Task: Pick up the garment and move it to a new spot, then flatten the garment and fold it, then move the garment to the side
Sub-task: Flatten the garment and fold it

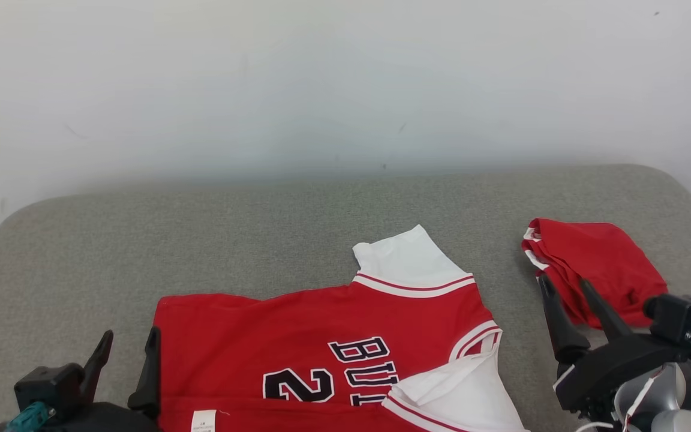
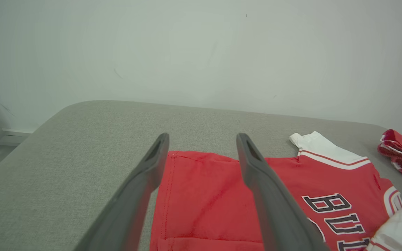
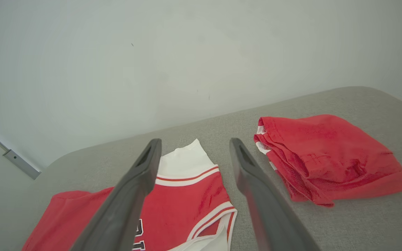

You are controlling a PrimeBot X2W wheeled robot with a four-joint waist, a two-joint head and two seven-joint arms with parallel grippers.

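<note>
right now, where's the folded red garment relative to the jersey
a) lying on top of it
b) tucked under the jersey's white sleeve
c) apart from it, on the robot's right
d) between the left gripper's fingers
c: the folded red garment lies on the grey surface with a bare strip between it and the jersey, on the robot's right near the right gripper.

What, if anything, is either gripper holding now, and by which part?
Nothing is held: left gripper and right gripper both stand open and empty; the red jersey lies ungripped.
</note>
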